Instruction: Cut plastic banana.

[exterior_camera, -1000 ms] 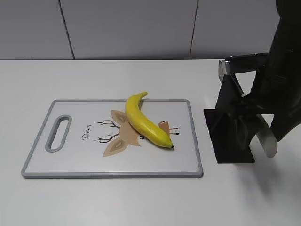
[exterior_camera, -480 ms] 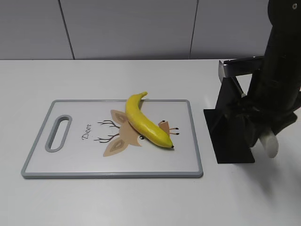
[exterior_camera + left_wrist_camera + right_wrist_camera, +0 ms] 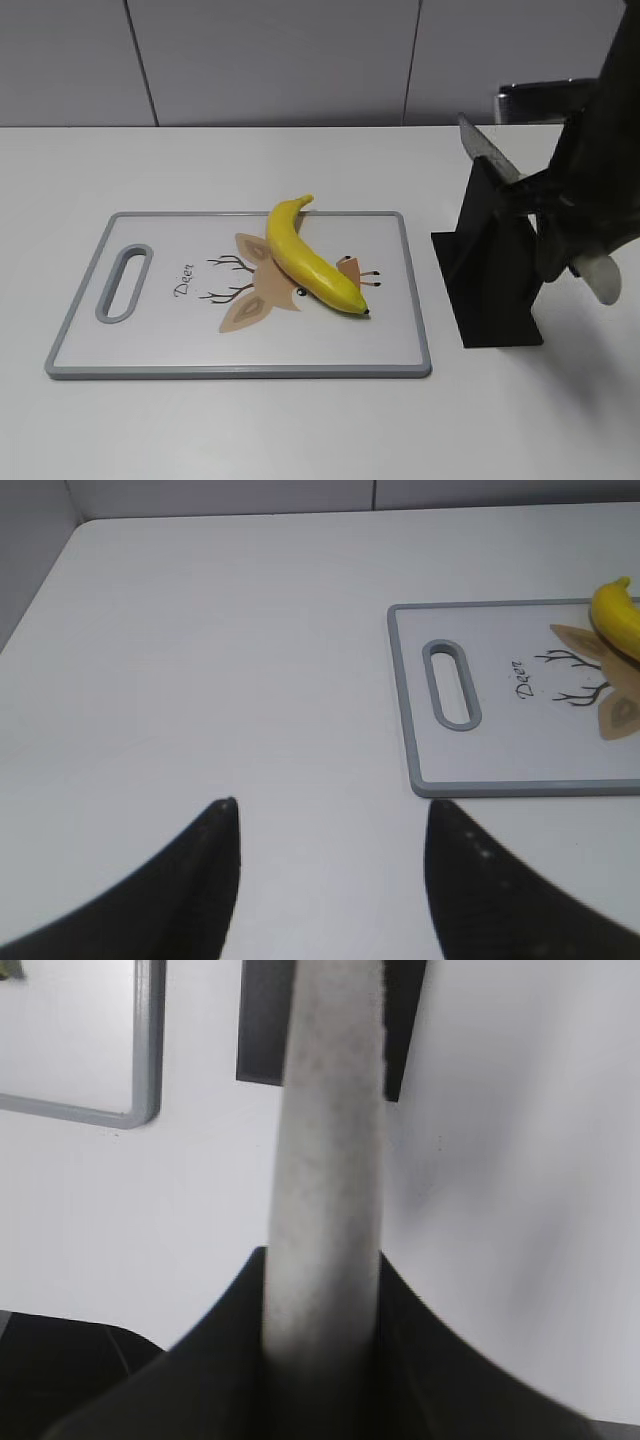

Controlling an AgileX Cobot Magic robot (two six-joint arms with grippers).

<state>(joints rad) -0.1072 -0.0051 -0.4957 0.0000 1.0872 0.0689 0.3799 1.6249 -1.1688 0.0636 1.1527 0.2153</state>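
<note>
The plastic banana (image 3: pixel 310 258) is bright yellow and lies diagonally on the cutting board (image 3: pixel 150 345), stem at the back, dark tip at the front right. Its stem end shows in the left wrist view (image 3: pixel 620 615). My right gripper (image 3: pixel 565 225) is shut on the grey handle (image 3: pixel 325 1160) of a knife. The knife's blade (image 3: pixel 485 150) slants up and to the left above the black knife stand (image 3: pixel 490 280). My left gripper (image 3: pixel 330 805) is open and empty over bare table left of the board (image 3: pixel 500 780); it is out of the exterior view.
The board has a grey rim, a handle slot (image 3: pixel 124 282) at its left end and a deer drawing under the banana. The black stand rises right of the board, close to its right edge. A grey wall runs behind the white table.
My right arm has risen only slightly with the knife. The blade has lifted a little from the stand, still slanting up-left. The banana and board have not moved.
</note>
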